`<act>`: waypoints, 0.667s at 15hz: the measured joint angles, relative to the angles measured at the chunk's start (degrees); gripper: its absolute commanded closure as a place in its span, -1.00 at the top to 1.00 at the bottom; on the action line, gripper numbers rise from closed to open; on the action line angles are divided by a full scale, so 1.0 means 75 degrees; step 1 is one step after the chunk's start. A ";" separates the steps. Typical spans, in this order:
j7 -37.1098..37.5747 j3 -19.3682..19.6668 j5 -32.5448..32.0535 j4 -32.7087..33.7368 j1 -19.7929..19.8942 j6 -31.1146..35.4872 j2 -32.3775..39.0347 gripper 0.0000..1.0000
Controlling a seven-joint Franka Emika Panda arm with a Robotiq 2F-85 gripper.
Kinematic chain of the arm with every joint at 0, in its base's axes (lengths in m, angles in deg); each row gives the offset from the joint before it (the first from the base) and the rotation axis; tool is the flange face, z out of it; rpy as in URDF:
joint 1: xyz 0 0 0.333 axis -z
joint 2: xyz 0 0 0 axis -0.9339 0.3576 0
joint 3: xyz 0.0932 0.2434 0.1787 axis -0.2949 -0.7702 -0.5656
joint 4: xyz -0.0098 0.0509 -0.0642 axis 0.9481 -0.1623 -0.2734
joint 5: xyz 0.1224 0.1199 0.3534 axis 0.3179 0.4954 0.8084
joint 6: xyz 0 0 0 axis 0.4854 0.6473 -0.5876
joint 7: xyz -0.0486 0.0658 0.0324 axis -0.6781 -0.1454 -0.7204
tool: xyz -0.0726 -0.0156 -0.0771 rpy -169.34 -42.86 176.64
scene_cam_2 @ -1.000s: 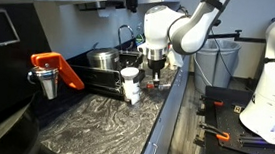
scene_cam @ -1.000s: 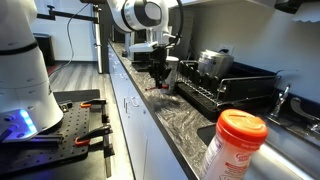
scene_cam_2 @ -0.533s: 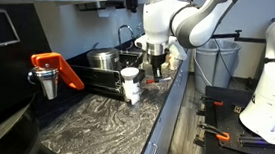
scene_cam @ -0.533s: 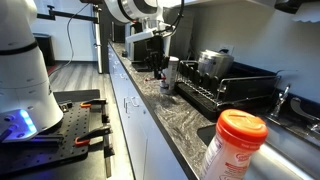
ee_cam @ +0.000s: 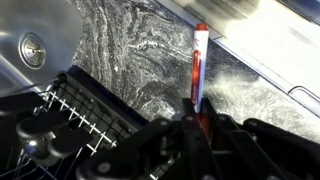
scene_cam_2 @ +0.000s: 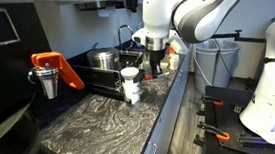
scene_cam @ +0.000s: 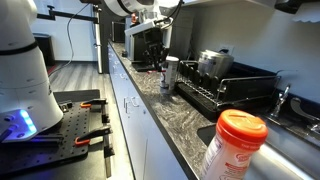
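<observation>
Tool (scene_cam_2: 155, 67) clamped on a red stick (ee_cam: 198, 65), above the marbled worktop (scene_cam_2: 104, 119). Just left in an exterior view: white cup (scene_cam_2: 130, 83), dish rack (scene_cam_2: 99, 77).

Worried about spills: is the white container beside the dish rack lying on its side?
No, the white container stands upright on the counter, right beside the dish rack.
</observation>
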State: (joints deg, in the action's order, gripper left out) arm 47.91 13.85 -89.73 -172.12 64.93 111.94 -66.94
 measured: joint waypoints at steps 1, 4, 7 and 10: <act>-0.0001 0.0000 0.0000 0.0000 0.0000 -0.0006 0.0000 -0.77; -0.0002 0.0000 0.0000 0.0000 0.0000 -0.0015 0.0000 -0.94; 0.0012 -0.0005 0.0005 -0.0003 0.0000 -0.0004 -0.0001 -0.94; 0.0063 -0.0056 0.0005 -0.0034 0.0000 -0.0003 -0.0181 -0.94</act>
State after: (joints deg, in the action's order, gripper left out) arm 48.39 13.43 -89.69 -172.38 64.93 111.92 -68.30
